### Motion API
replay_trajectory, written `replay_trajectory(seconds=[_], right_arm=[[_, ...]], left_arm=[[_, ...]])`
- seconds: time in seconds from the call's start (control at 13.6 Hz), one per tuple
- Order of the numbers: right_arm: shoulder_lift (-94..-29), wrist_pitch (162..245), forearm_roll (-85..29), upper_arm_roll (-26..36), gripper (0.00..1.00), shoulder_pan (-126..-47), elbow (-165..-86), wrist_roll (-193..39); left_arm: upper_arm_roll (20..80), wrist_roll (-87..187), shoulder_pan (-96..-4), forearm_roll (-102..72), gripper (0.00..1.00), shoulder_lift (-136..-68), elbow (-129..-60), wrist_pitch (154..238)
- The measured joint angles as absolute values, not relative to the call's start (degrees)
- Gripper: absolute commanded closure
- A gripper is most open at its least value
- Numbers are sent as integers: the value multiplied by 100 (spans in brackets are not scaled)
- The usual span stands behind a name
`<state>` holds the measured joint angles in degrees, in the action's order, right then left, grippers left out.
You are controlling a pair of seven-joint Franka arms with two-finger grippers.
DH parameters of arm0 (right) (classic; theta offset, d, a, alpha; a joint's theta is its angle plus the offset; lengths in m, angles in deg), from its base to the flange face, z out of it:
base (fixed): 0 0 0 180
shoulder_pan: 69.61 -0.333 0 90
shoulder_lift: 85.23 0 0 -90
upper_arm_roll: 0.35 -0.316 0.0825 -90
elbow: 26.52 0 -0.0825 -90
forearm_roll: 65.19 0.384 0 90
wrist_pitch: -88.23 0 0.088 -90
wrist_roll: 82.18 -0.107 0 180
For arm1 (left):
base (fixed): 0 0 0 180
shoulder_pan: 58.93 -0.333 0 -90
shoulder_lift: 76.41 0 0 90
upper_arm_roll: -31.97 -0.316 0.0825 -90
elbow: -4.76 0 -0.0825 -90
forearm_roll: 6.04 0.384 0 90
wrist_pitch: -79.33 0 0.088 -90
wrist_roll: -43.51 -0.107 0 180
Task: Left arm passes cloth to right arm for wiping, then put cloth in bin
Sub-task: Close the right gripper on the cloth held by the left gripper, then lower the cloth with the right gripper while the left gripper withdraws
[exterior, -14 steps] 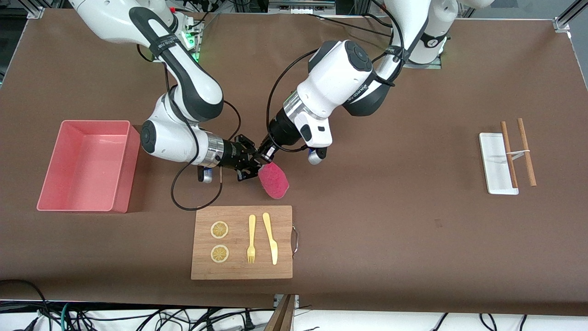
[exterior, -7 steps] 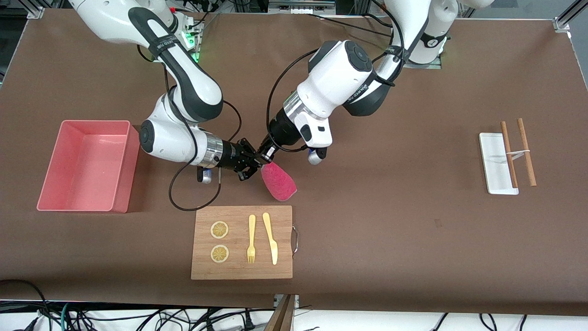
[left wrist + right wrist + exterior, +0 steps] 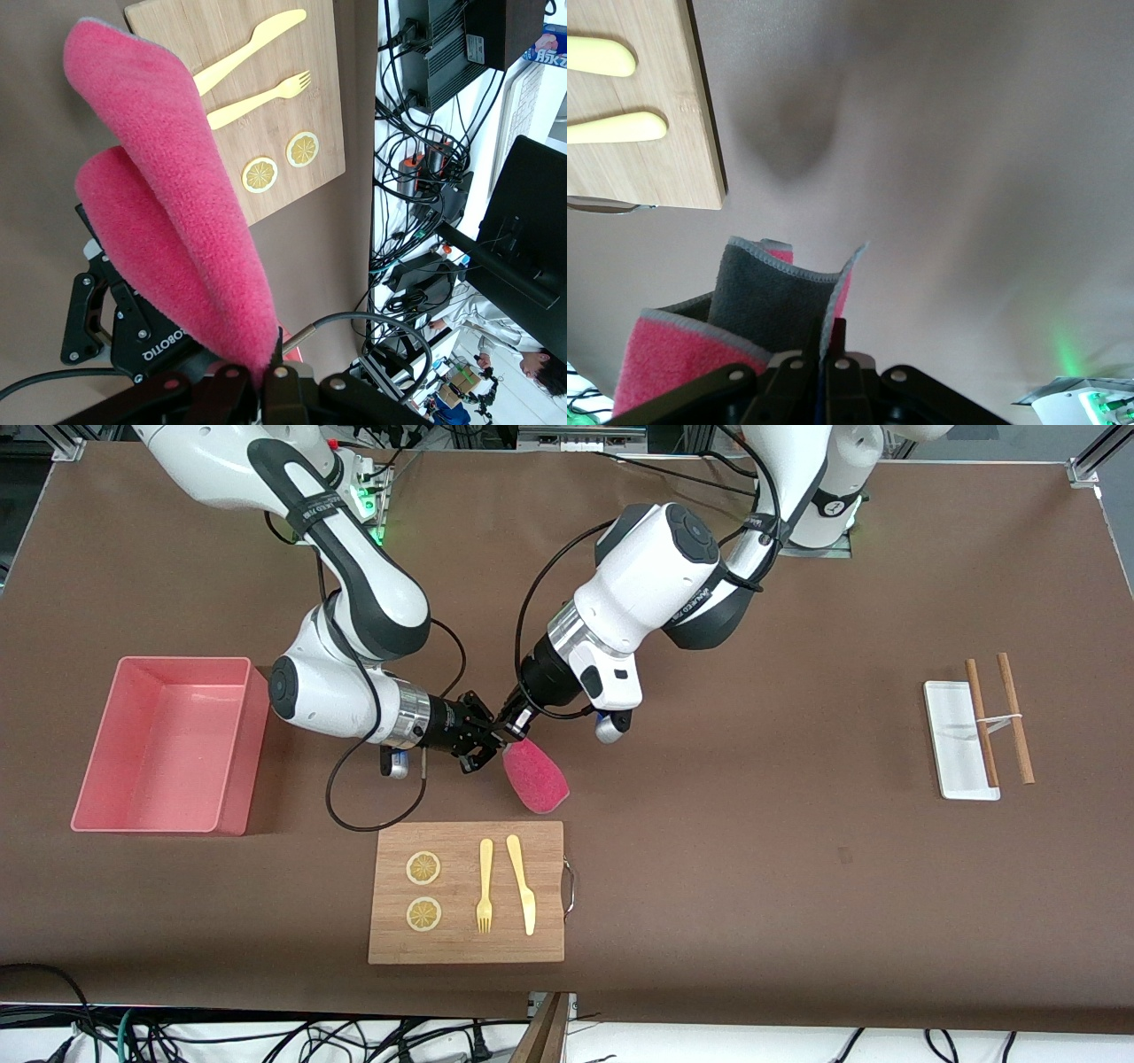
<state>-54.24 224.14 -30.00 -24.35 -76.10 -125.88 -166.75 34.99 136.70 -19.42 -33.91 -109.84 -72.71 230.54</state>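
Note:
The cloth hangs crimson-pink over the bare table, just past the wooden cutting board on the robots' side. My left gripper is shut on its top edge. In the left wrist view the pink cloth is folded and hangs from the jaws. My right gripper meets it from the bin's side and is shut on the same cloth. In the right wrist view the cloth's edge, grey and pink, is pinched. The salmon-pink bin stands toward the right arm's end.
The cutting board carries a yellow fork, a knife and two lemon slices. A white tray with two wooden sticks lies toward the left arm's end. Cables hang from both wrists.
My right gripper's fingers have closed on the cloth's top edge. The cloth's hanging end has swung a little toward the left arm's end. The left gripper has kept its hold.

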Motion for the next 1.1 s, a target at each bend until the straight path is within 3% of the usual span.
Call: replay_trajectory(seconds=[0.29, 0.37, 0.44, 0.73, 1.1], right_arm=[[-5435, 22414, -3000, -2442, 100, -7610, -12588, -16673], [-5440, 22414, -3000, -2445, 100, -7610, -12588, -16673], [-5444, 22414, -3000, -2446, 100, -7610, -12588, -16673], [-5447, 22414, -3000, -2446, 100, -7598, -12588, -16673], [-5454, 22398, -3004, -2699, 100, -7606, -12588, -16672]], left_arm=[[3492, 13670, -1943, -3391, 100, -10982, -7271, 23040], [3488, 13670, -1944, -3391, 44, -10982, -7271, 23001], [3482, 13667, -1952, -3391, 4, -10980, -7271, 22953], [3440, 13634, -2039, -3142, 0, -10875, -7264, 22469], [3422, 12577, -2609, -3019, 0, -10439, -7218, 20757]])
